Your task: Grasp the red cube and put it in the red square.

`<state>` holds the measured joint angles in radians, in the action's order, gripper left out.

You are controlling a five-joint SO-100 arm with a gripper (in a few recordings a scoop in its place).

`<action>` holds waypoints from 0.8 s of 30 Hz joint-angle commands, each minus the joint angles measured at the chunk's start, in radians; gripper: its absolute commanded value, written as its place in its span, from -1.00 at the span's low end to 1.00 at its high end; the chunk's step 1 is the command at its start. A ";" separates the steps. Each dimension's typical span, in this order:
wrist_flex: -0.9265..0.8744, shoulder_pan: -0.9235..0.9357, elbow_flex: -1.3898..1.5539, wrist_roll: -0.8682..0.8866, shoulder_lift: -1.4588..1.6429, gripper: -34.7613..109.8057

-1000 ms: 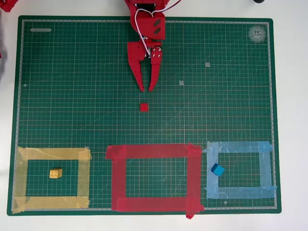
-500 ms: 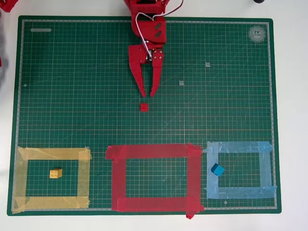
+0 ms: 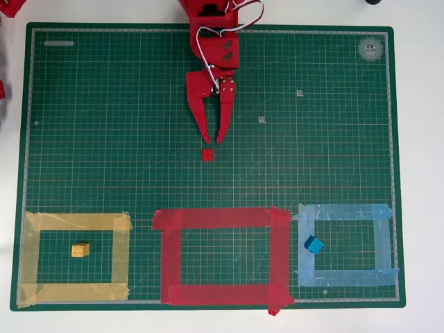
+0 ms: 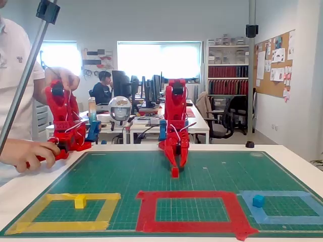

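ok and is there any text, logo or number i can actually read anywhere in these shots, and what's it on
No text can be read for certain.
Round logo on the green cutting mat's top right corner in the overhead view: too small to read.
Pale label strip at the mat's top left: blurred.
Small white marks printed on the mat: too small.
Papers on the corkboard in the fixed view: unreadable.

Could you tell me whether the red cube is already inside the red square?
No, in the overhead view the red cube lies on the green mat above the red square, outside its outline.
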<state>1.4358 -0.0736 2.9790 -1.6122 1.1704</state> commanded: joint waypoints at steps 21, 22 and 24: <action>0.026 0.071 -0.011 -0.017 -0.018 -0.41; 0.026 0.072 -0.023 -0.017 -0.029 -0.40; 0.026 0.083 -0.051 -0.018 -0.051 -0.34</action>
<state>1.4358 -0.0092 2.9621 -1.6168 1.1244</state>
